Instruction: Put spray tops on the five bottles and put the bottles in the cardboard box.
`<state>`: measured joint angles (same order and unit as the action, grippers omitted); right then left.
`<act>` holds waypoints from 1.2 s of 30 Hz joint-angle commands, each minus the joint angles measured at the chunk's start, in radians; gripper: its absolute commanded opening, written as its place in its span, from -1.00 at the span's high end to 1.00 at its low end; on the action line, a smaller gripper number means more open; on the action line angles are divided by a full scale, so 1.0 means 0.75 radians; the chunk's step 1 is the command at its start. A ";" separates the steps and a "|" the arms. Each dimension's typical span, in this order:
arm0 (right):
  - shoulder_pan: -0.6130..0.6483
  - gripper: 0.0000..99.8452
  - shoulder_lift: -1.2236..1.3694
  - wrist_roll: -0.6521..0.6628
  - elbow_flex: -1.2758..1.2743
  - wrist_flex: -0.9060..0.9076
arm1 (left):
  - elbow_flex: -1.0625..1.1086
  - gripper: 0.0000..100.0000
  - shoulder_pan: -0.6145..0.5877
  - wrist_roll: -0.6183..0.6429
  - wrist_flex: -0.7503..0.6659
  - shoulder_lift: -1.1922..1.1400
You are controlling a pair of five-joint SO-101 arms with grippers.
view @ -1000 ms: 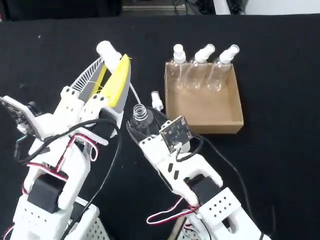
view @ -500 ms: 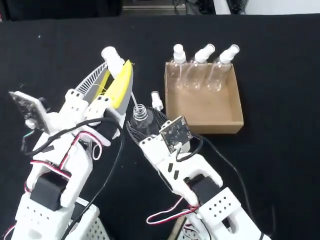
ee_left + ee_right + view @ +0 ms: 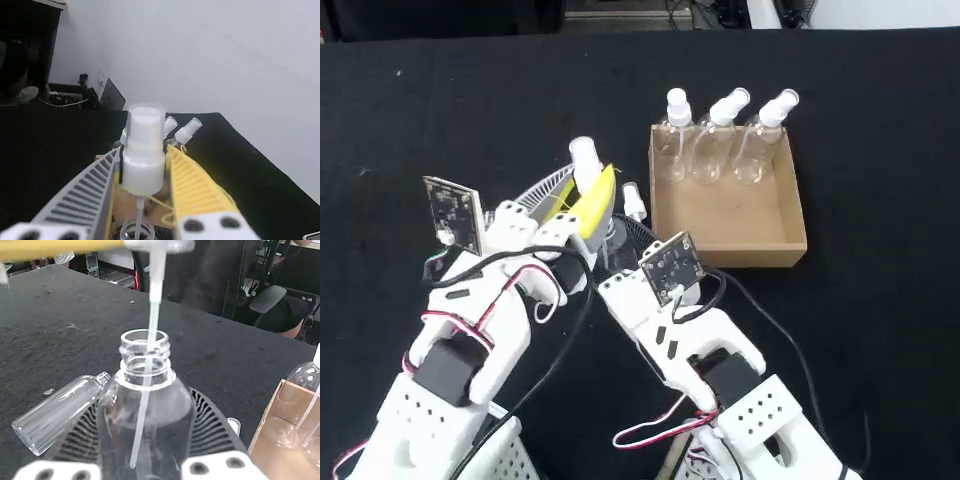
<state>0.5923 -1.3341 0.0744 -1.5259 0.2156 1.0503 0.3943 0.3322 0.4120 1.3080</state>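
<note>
**Desk:** How do the two arms stand?

**Photographer:** The left arm leans in over the black table, with the left gripper raised above the other arm's. Its grey and yellow fingers are clamped on a white plastic spray top, nozzle uppermost. The right gripper sits low, closed around an upright clear plastic bottle, near the brown cardboard box.

**Desk:** And the top against the bottle?

**Photographer:** Its thin dip tube runs down through the open threaded neck. The collar seems to sit above the neck, though the right wrist view cuts it off.

**Desk:** The rest?

**Photographer:** Three capped clear bottles lie side by side at the box's far end. An uncapped spare bottle lies on its side just beside the right gripper. A small loose spray top lies by the box's near corner.
</note>
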 commanded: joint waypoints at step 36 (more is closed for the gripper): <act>0.016 0.98 -0.034 0.000 0.007 -0.031 | -0.228 0.57 -0.275 0.010 0.403 -0.002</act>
<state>0.5923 -1.3341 0.0744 -1.5259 0.2156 0.8615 0.1872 0.3353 0.7342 1.3019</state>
